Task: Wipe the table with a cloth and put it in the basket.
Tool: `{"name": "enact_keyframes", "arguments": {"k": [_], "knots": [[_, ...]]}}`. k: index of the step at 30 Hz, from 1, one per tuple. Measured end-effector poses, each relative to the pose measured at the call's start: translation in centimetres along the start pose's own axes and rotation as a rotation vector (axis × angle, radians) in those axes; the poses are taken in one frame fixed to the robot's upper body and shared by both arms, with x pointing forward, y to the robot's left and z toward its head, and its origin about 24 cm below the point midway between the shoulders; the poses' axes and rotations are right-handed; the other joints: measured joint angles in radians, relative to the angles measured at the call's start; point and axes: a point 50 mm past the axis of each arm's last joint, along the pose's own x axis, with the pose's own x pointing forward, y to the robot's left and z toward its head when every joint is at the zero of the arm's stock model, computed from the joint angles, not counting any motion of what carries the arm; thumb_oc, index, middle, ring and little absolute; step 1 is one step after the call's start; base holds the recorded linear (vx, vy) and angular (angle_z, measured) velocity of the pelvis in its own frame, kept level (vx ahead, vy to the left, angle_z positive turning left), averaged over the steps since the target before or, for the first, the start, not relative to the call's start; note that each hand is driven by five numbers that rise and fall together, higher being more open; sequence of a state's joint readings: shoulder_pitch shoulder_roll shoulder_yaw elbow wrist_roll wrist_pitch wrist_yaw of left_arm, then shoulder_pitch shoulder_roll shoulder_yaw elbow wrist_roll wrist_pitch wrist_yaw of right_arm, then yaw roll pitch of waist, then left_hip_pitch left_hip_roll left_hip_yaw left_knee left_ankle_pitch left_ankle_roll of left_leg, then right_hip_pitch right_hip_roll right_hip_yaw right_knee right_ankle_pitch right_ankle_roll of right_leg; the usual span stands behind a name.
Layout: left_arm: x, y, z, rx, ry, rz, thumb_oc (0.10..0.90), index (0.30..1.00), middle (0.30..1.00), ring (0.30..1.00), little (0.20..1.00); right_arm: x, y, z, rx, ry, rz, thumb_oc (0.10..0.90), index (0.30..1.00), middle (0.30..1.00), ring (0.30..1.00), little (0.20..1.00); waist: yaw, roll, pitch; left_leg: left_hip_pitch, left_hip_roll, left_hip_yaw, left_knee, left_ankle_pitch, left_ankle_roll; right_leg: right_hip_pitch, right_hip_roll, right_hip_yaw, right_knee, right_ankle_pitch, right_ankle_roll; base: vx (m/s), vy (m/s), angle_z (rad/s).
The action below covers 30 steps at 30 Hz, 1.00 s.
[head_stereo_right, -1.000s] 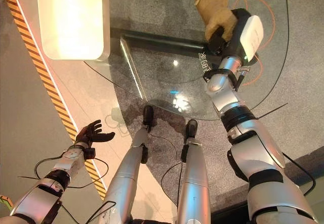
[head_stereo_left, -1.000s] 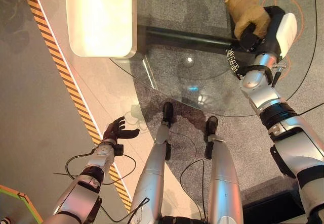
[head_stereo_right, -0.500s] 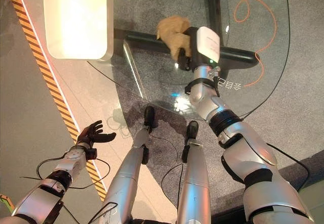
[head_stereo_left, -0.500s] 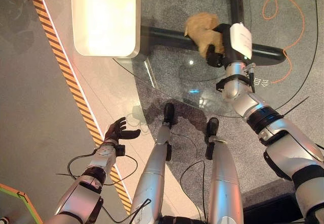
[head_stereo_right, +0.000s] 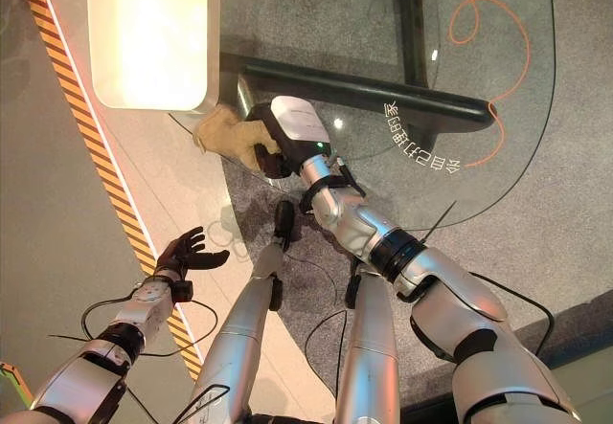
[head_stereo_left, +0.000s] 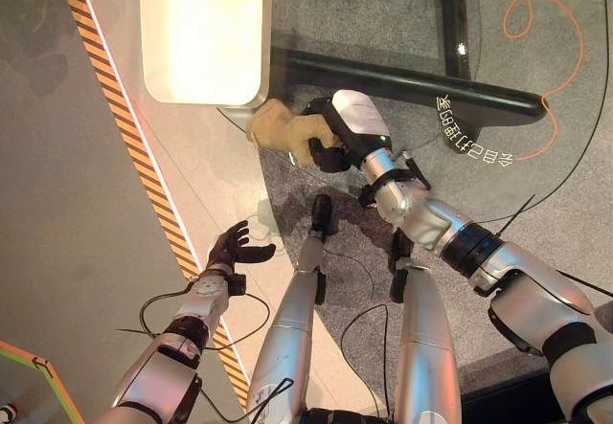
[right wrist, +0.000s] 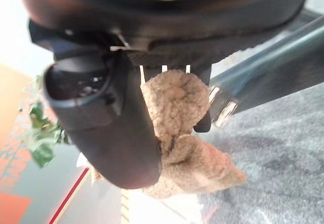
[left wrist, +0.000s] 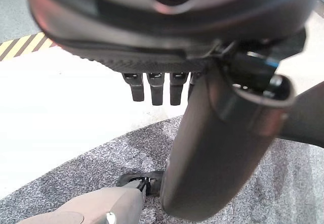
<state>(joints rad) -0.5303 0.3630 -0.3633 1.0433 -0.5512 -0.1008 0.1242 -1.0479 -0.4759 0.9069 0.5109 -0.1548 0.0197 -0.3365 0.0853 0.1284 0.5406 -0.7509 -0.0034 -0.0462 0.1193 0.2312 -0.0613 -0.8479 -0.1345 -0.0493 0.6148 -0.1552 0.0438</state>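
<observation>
Right hand (head_stereo_left: 330, 142) had its fingers curled round the tan cloth (head_stereo_left: 283, 129), gripping it tight, and the right wrist view backed that up, with the fuzzy cloth (right wrist: 185, 128) bunched between the thumb and the fingers. That bundle was right at the near left edge of the glass tabletop (head_stereo_left: 383, 22), pretty much at the rim where the glass curves round, just below the near corner of a pale cream box-shaped thing (head_stereo_left: 203, 32) sitting on the tabletop's left end; couldn't tell for sure if that's the basket. Cloth looked held up off the glass, most of it sticking out past the hand toward the left. Left hand (head_stereo_left: 233, 248) hung well apart from all that, low over the floor near the orange-and-black striped tape (head_stereo_left: 124, 127), fingers loose and spread, holding nothing. Through the glass you could see a dark bar of the table's frame (head_stereo_left: 402, 84) running across under it, and there was an orange line (head_stereo_left: 551, 51) looping on the glass itself toward the far right corner.
</observation>
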Motion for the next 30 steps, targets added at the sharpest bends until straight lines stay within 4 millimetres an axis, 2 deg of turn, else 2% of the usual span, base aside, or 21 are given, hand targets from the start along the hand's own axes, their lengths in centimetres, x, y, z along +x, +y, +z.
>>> {"name": "enact_keyframes", "arguments": {"k": [11, 17, 19, 23, 26, 30], "knots": [[0.0, 0.4, -0.1, -0.02, 0.004, 0.012, 0.8, 0.9, 0.9, 0.9, 0.9, -1.1, 1.4, -0.2, -0.067, -0.029, 0.091, 0.1, 0.3, 0.3, 0.3, 0.2, -0.002, 0.001, 0.0, 0.005, 0.001, 0.0, 0.0, 0.001, -0.002, -0.002, 0.001, 0.0, 0.012, -0.003, -0.003, 0.0, 0.0, 0.0], [0.0, 0.8, -0.6, -0.015, 0.029, 0.026, 0.8, 0.9, 0.9, 0.9, 0.9, -1.5, 1.4, -1.0, -0.069, 0.003, 0.033, 0.1, 0.3, 0.3, 0.3, 0.2, -0.002, 0.001, -0.001, 0.016, 0.001, 0.0, 0.0, 0.001, -0.002, 0.009, 0.001, 0.0, 0.013, -0.004, -0.003, 0.0, 0.0, 0.0], [0.0, 0.7, -0.7, -0.015, 0.029, 0.025, 0.8, 0.9, 0.9, 0.9, 0.9, -1.3, 0.9, -1.3, -0.065, 0.028, -0.04, 0.1, 0.3, 0.3, 0.3, 0.2, -0.002, 0.001, -0.001, 0.017, 0.001, 0.0, 0.0, 0.001, -0.002, 0.009, 0.0, 0.001, 0.014, -0.004, -0.003, 0.0, 0.0, 0.0], [0.0, 0.8, -0.7, -0.015, 0.03, 0.026, 0.8, 0.9, 0.9, 0.9, 0.9, -1.1, -0.6, -3.3, -0.039, 0.143, -0.213, 0.1, 0.3, 0.3, 0.3, 0.2, 0.003, 0.001, -0.001, 0.022, 0.001, -0.001, 0.002, 0.001, -0.002, 0.015, -0.001, 0.0, 0.015, -0.004, -0.003, 0.0, 0.0, 0.0], [0.0, 0.8, -0.6, -0.015, 0.018, 0.026, 0.8, 0.9, 0.9, 0.9, 0.9, -1.6, -2.8, -6.4, 0.053, 0.341, -0.418, 0.1, 0.3, 0.3, 0.3, 0.2, 0.016, 0.001, -0.001, 0.029, 0.001, -0.001, 0.002, 0.001, -0.002, 0.022, -0.001, 0.0, 0.013, -0.004, -0.003, 0.0, 0.0, 0.0], [-0.2, 0.9, -1.0, -0.015, 0.021, 0.028, 0.8, 0.9, 0.9, 0.9, 0.9, -2.6, -5.3, -9.1, 0.145, 0.508, -0.616, 0.1, 0.3, 0.3, 0.3, 0.2, 0.02, 0.001, -0.001, 0.029, 0.0, 0.0, 0.002, 0.001, -0.002, 0.022, -0.002, 0.0, 0.012, -0.004, -0.003, 0.0, 0.0, 0.0]]}}
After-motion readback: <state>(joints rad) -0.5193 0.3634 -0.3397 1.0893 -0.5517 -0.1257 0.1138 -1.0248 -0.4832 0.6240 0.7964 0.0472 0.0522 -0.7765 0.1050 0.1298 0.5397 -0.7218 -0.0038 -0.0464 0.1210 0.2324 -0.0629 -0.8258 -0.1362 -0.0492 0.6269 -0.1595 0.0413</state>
